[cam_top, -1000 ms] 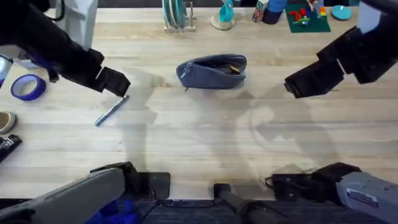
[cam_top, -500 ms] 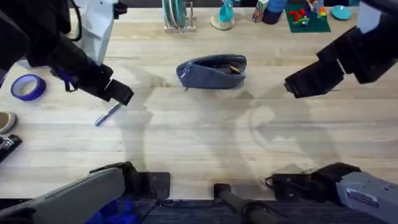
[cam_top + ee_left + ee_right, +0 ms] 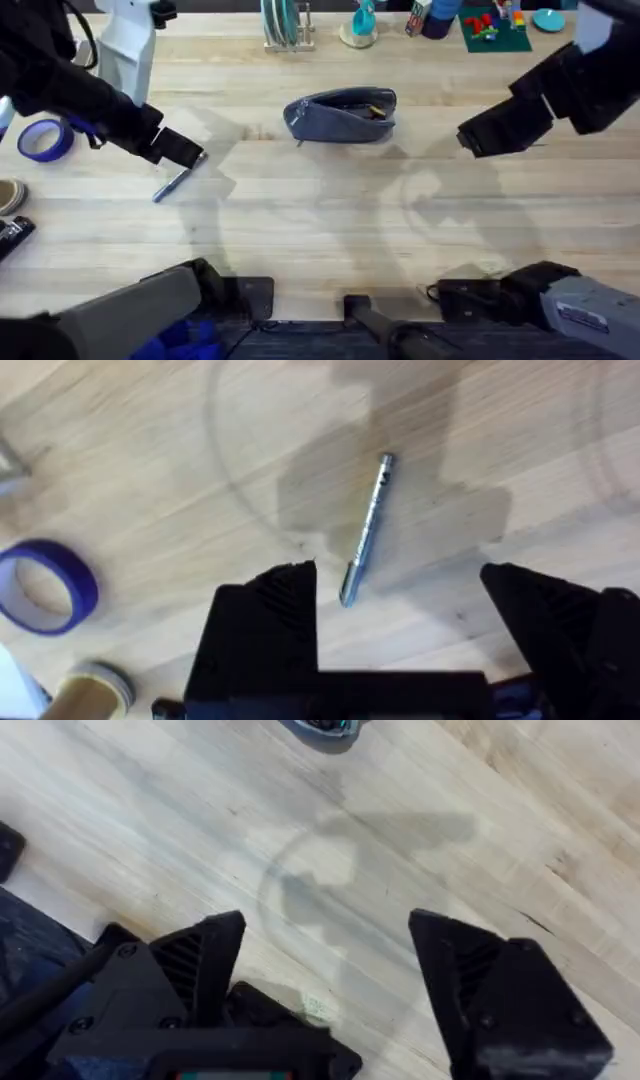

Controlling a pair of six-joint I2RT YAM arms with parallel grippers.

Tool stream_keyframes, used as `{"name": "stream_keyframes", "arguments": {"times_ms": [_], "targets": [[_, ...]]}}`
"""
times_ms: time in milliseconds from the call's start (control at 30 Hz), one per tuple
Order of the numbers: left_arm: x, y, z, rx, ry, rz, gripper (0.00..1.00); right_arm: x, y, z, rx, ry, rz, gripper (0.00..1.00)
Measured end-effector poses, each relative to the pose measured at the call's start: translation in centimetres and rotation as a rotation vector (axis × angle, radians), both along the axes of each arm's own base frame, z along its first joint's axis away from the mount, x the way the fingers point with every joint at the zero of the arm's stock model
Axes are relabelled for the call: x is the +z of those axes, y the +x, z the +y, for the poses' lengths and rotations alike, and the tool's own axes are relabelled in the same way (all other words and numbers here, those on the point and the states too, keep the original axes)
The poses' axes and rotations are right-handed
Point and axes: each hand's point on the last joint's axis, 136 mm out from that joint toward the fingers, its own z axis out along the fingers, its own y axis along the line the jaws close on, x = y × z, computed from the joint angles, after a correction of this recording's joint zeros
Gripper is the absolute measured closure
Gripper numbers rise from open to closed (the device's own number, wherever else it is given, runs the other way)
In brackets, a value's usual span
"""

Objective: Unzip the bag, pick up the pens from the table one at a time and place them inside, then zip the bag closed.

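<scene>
the bag (image 3: 341,116) lay on the bench (image 3: 330,220) toward the far middle, its long axis running left to right across the overhead view, its top gaping open with small items showing inside. one pen (image 3: 172,186) lay on the bench well to the left of the bag, slim and silver-grey, its long axis on a diagonal: the near end pointed down-left toward the robot's left side, the far end up-right under the left hand (image 3: 180,150). in the left wrist view the pen (image 3: 366,528) sat between and just ahead of the two black fingers (image 3: 272,622), which were spread wide apart, released and grasping nothing. a roll of blue tape (image 3: 44,140) rested near the bench's left edge, also seen in the left wrist view (image 3: 45,586).

the right hand (image 3: 478,136) hung over the bench to the right of the bag, apart from it. its fingers (image 3: 478,982) stood wide open over bare wood, holding nothing.
</scene>
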Motion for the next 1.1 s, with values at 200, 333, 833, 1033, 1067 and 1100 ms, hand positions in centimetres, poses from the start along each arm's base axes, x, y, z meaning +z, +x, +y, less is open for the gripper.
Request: {"name": "stream_keyframes", "arguments": {"times_ms": [200,333,833,1033,1067,1100], "targets": [[-2.2,0.5,-0.2,-0.026,-0.048,0.069,0.007,0.0,0.0,0.0,0.0,0.0,0.0,0.005],[-3.2,0.5,-0.3,-0.028,-0.066,0.106,0.006,0.0,0.0,0.0,0.0,0.0,-0.001,0.005],[-3.3,0.8,-0.2,-0.029,-0.066,0.097,0.007,0.0,0.0,0.0,0.0,0.0,-0.001,0.005],[-3.2,1.3,0.0,-0.03,-0.057,0.077,0.007,0.0,0.0,0.0,0.0,0.0,-0.001,0.004],[-3.2,1.3,0.0,-0.03,-0.056,0.075,0.007,0.0,0.0,0.0,0.0,0.0,-0.001,0.004],[-3.2,1.4,0.1,-0.03,-0.054,0.071,0.007,0.0,0.0,0.0,0.0,0.0,-0.001,0.003]]}}
